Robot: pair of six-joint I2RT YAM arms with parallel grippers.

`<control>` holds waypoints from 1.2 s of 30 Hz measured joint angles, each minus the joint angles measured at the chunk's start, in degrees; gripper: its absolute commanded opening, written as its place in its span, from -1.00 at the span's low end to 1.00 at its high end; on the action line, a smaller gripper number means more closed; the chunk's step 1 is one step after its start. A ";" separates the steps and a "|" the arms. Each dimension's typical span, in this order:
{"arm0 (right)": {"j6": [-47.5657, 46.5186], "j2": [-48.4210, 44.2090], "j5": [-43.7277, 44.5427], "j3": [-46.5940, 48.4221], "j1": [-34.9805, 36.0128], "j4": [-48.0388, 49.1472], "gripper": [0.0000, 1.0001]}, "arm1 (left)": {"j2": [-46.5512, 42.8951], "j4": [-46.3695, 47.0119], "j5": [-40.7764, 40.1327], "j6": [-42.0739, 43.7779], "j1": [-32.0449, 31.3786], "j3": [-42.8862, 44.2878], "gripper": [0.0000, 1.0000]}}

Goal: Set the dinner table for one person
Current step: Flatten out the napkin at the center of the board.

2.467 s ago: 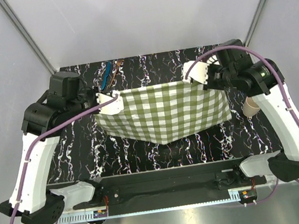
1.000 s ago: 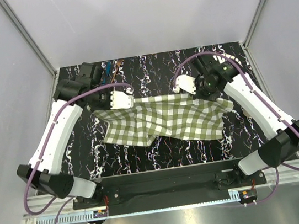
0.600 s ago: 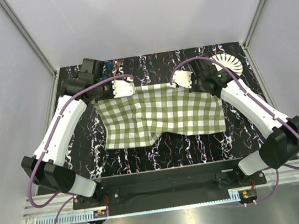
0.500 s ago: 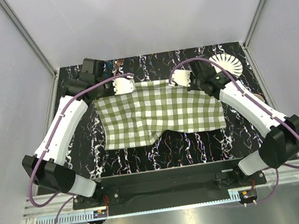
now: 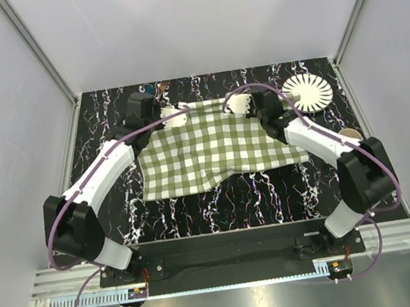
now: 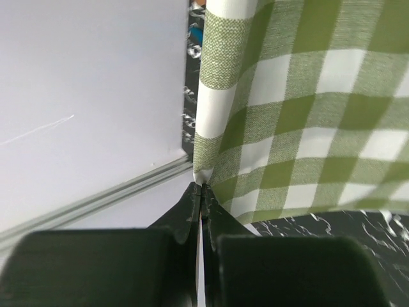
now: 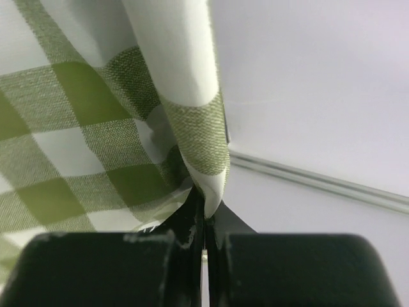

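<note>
Left end effector [image 5: 181, 113] and right end effector [image 5: 232, 104] grip cloth [image 5: 212, 146] corners above dinner table [image 5: 271, 192].

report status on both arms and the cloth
Left fingers shut on checked cloth, far-left corner; right fingers shut on far-right corner. Cloth spread over dinner table, near edge rumpled. White plate beside far-right corner, off cloth.

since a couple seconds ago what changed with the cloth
The left gripper and right gripper carried the checked cloth toward the far edge of the dinner table and lowered it; it now lies spread, not hanging. Both stayed shut on its far corners.
</note>
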 measured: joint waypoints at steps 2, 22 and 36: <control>-1.62 2.25 0.81 -1.79 -0.02 6.47 -1.00 | 0.76 5.53 -1.95 0.61 -0.15 -2.75 -1.00; -14.58 31.76 11.21 0.17 -0.22 50.97 0.81 | 19.85 48.00 -17.14 11.76 -2.19 -10.12 0.10; -3.98 25.68 14.19 5.25 -0.28 31.15 0.78 | 18.84 46.05 -20.28 9.53 -2.23 -9.66 0.97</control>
